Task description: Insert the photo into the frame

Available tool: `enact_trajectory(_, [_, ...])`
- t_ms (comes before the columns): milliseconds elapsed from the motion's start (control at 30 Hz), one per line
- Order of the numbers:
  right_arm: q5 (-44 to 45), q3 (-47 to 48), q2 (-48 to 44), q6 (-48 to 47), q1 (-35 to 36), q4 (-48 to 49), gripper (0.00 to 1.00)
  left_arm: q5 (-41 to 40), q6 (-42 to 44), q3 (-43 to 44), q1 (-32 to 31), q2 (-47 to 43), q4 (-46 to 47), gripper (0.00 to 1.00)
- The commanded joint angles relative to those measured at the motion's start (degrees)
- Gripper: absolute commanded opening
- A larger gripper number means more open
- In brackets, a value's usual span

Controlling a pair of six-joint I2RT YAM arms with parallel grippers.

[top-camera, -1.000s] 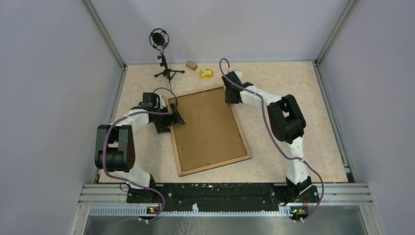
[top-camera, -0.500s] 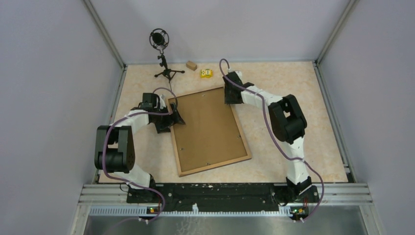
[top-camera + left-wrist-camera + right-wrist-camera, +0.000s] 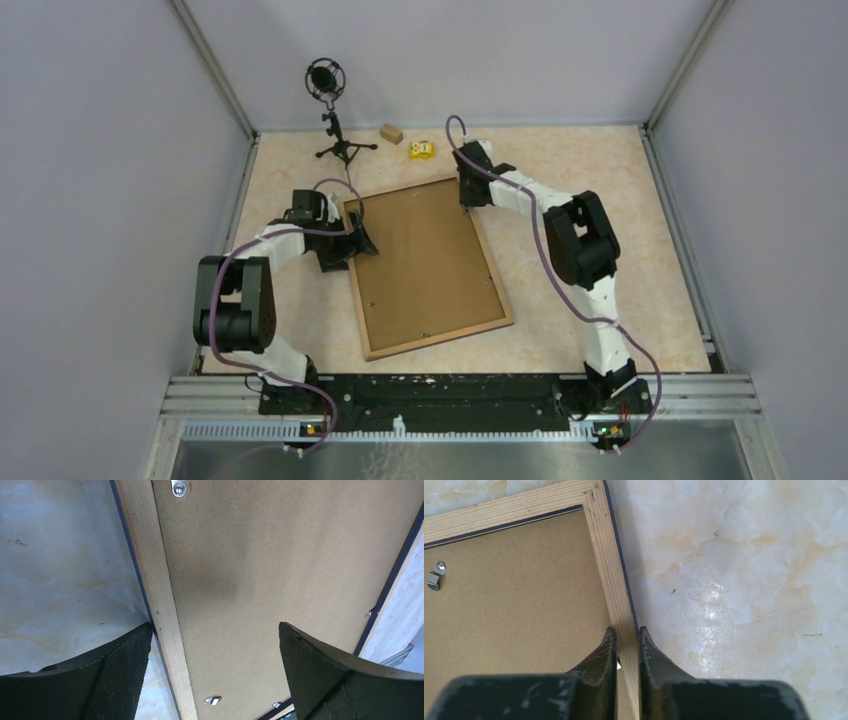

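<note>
The frame (image 3: 440, 336) is lying flat on the surface (image 3: 610, 180) between the two arms, light-wood face up. A brown backing board (image 3: 425, 260) is sitting inside its rim. The left pincer (image 3: 215, 628) is standing wide open across the frame's left rail near the far corner, with one finger outside the rail and the other over the board. Whether either finger is touching cannot be told. The right pincer (image 3: 628, 632) is standing narrow, its fingers pinching the right rail close to the far right corner.
</note>
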Motion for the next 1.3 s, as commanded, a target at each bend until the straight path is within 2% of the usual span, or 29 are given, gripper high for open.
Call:
enact_trajectory(0, [0.5,1.3,1.9,3.5,-1.6,-2.1,0.0,-3.6,1.6,0.6,-1.7,-3.8,0.8,0.99])
enact_trajectory(100, [2.1,-0.7,0.9,6.6,-2.8,-2.8,0.0,-8.6,1.6,0.4,-5.9,-8.2,-0.5,0.99])
enact_trajectory(267, [16.0,-6.2,-3.9,21.3,-4.3,-8.4,0.0,-15.1,0.1,2.7,-15.5,-13.7,-6.1,0.99])
enact_trajectory(467, [15.9,-14.9,-11.7,31.6,-7.0,-11.9,0.0,-7.8,-6.4,-0.8,-22.6,-18.5,-7.6,0.98])
enact_trajectory(600, [12.0,-22.2,-17.1,31.8,-7.0,-10.6,0.0,-3.9,-13.4,-5.9,-24.4,-24.4,-6.4,0.98])
enact_trajectory(800, [9.5,-37.6,-27.7,36.0,-6.8,-9.4,0.0,-6.8,-24.8,-11.9,-24.5,-32.6,-7.7,0.98])
enact_trajectory(933, [8.2,-44.6,-33.3,39.7,-6.8,-7.2,0.0,-6.6,-32.5,-15.5,-24.5,-33.0,-7.1,0.98])
enact_trajectory(1067, [1.5,-47.3,-35.4,40.8,-5.4,-4.4,0.0,-4.3,-39.4,-20.4,-24.5,-31.9,-2.8,0.96])
enact_trajectory(1233, [-0.4,-51.5,-39.3,45.8,-0.4,-1.3,0.0,-5.0,-42.4,-23.4,-24.5,-30.8,-1.4,0.91])
enact_trajectory(1267, [-0.8,-52.5,-40.1,46.5,0.3,-0.6,0.05,-5.7,-42.4,-23.7,-24.5,-30.8,-2.0,0.9])
